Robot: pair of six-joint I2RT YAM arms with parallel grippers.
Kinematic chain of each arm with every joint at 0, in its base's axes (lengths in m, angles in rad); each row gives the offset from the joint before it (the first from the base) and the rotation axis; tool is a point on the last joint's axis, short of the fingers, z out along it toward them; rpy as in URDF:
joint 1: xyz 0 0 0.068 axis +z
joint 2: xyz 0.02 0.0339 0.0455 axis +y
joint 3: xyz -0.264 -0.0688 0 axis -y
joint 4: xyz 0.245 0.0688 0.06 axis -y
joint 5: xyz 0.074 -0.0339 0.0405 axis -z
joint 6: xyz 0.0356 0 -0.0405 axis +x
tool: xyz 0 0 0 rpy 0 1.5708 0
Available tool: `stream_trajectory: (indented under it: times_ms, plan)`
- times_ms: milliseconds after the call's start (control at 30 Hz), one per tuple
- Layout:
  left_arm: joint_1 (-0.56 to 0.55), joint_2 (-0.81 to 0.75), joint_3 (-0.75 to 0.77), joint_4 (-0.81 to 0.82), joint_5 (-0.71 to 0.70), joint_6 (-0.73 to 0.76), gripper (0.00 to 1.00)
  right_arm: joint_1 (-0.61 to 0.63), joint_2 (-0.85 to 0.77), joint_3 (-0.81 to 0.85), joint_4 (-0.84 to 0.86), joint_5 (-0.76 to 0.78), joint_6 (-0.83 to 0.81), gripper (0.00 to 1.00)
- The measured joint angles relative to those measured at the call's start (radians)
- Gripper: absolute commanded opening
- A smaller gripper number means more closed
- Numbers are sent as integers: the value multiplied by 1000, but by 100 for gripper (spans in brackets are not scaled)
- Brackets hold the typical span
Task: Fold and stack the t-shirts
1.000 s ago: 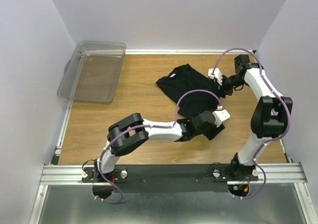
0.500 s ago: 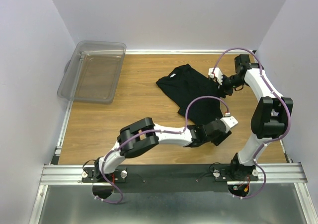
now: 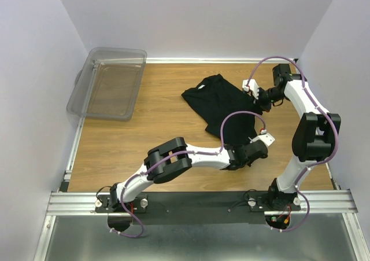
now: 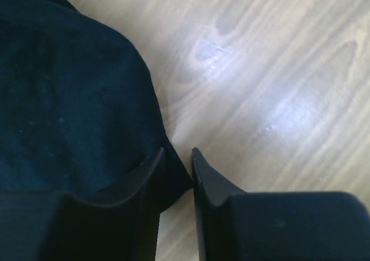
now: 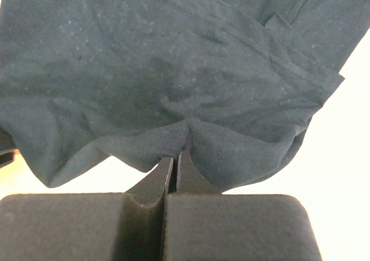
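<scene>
1. Since a second ago, the left gripper [image 4: 176, 154] has come down to the near hem of the t-shirt [image 3: 222, 102], its jaws narrowing.
2. That hem sits between those jaws; whether they pinch it, I cannot tell.
3. Clamped tight on the t-shirt's far-right edge is the right gripper [image 5: 173, 157].
4. Rumpled, the t-shirt lies on the bench [image 3: 156, 128], right of centre.

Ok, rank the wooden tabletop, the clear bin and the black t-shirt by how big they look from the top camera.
1. Wooden tabletop, by far.
2. Clear bin and black t-shirt: too close to rank; the shirt is bunched and its near end is hidden under the left arm.
</scene>
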Motion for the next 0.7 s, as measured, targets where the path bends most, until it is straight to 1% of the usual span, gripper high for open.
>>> stream_trajectory:
  times_ms: [33,100,133,300,400,467,533,600,700]
  plan:
    - [5,5,8,-4,-3,0,26,0,0,0,0,0,0,1]
    - [9,14,23,-14,-11,0,14,0,0,-2,0,0,0,1]
    - [11,18,30,-21,-17,1,0,0,0,-3,0,0,0,1]
    - [15,21,32,-25,-27,16,0,0,-8,-15,0,0,0,1]
    - [16,-1,-1,-16,-27,38,0,0,-22,-28,2,3,0,0]
    - [21,-46,-60,-26,-20,63,0,0,-37,-43,3,5,0,1]
    - [32,-121,-155,-34,7,99,0,0,-56,-58,2,6,0,1]
    - [57,-225,-257,-54,67,144,0,0,-75,-67,0,6,3,1]
    - [117,-349,-330,-53,167,200,0,0,-95,-68,-2,3,4,0]
